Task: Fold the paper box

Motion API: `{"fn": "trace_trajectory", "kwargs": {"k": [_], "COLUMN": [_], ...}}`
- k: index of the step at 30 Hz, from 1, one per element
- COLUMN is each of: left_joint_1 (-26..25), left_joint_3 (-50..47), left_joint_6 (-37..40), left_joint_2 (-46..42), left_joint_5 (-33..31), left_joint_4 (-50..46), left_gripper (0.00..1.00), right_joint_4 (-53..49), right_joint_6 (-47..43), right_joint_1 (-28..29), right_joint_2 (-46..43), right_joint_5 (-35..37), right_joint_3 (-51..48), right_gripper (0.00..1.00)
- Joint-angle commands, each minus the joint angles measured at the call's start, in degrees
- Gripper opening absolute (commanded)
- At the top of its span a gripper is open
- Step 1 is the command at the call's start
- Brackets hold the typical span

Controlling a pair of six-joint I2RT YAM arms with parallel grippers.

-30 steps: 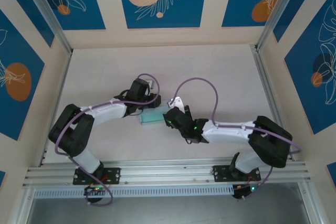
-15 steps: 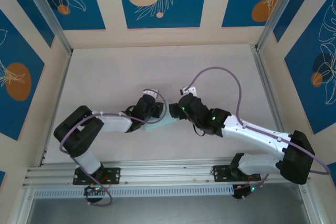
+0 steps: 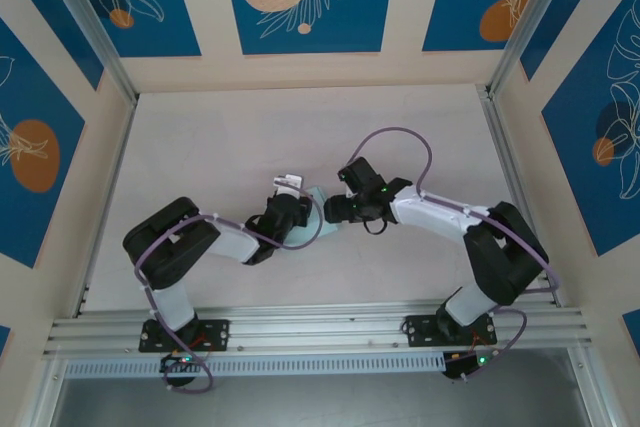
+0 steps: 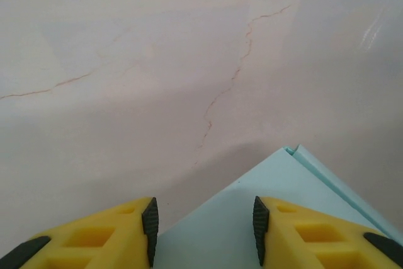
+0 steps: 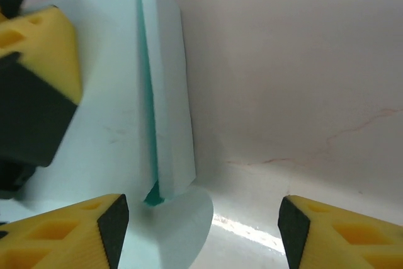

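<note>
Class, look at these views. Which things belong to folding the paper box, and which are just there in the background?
Part of the job:
- paper box
- left gripper
- right gripper

Just there:
- table
- patterned wall panels
- metal rail along the near edge

Your left arm (image 3: 235,243) and right arm (image 3: 432,213) are white shells with black joints, each trailed by a looping lilac cable (image 3: 400,130). Small green lights (image 3: 380,188) glow on the right wrist. Your left gripper (image 4: 204,215) has yellow, recessed fingers (image 4: 94,240) faced with black pads (image 4: 150,225).
</note>
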Motion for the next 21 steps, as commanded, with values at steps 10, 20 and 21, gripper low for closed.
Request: {"fn": "trace_trajectory", "kwargs": {"k": [10,20,21], "left_joint_1": [1.43,8.25,10.09], "left_joint_3": [-1.81,-3.59,-5.5], "left_joint_6": [-7.11,-21.1,-21.91], "left_joint_2": [-15.04,-36.53,-37.88], "left_joint_5": [6.07,8.43,11.03], "left_joint_4": [-18.59,-48.75,-48.28], "left_gripper": [0.52,0.64,0.64], "right_joint_4": [3.75,-0.56,-1.0], "right_joint_6": [0.55,-0.99,-0.99], "right_joint_1": [-0.52,0.35,0.27], "right_joint_2": [8.09,2.08,1.41], "right_joint_5": [-5.05,-5.93,-6.09], "right_joint_3": [-3.09,1.08,1.74], "right_gripper": [0.53,0.53,0.54]}}
